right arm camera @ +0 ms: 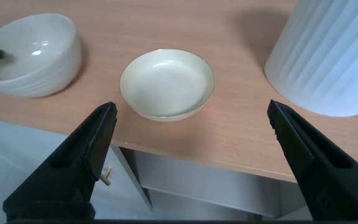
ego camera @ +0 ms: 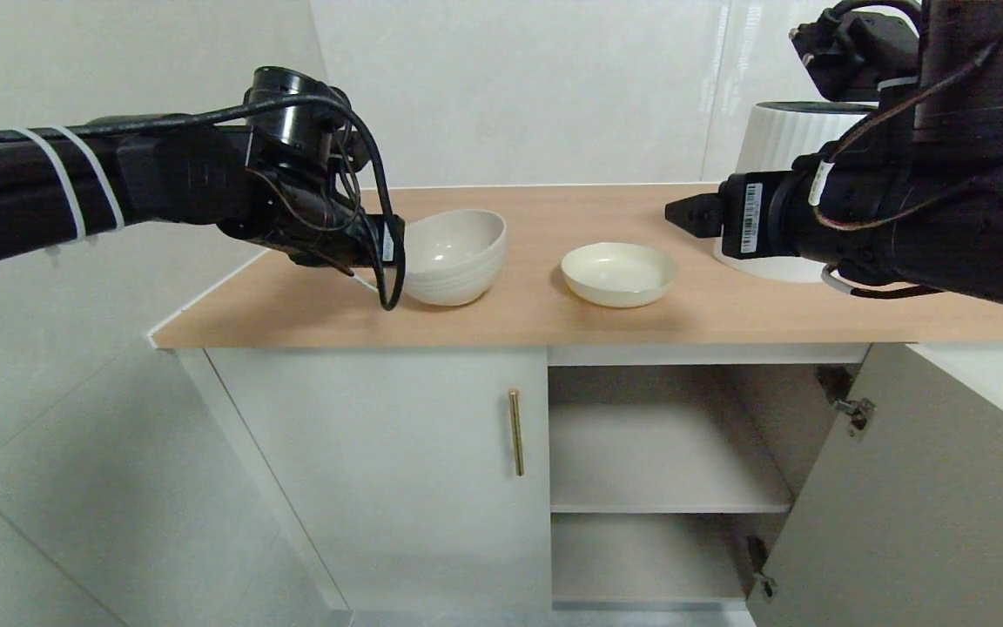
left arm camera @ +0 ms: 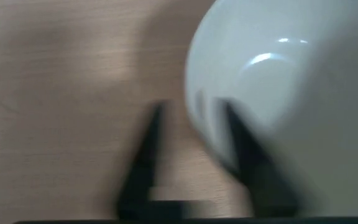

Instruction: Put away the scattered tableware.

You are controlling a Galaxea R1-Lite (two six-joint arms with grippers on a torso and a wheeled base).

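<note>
My left claw (ego camera: 390,248) is at the rim of the tilted bowl (ego camera: 458,257) on the counter (ego camera: 519,313); I cannot tell whether it grips. My right claw (right arm camera: 191,115) hangs wide open above the counter, near the 1 dish (ego camera: 619,274) beside the bowl.

One shallow dish (right arm camera: 166,84) between deep bowl (right arm camera: 36,56) and ribbed white container (right arm camera: 328,56)
</note>
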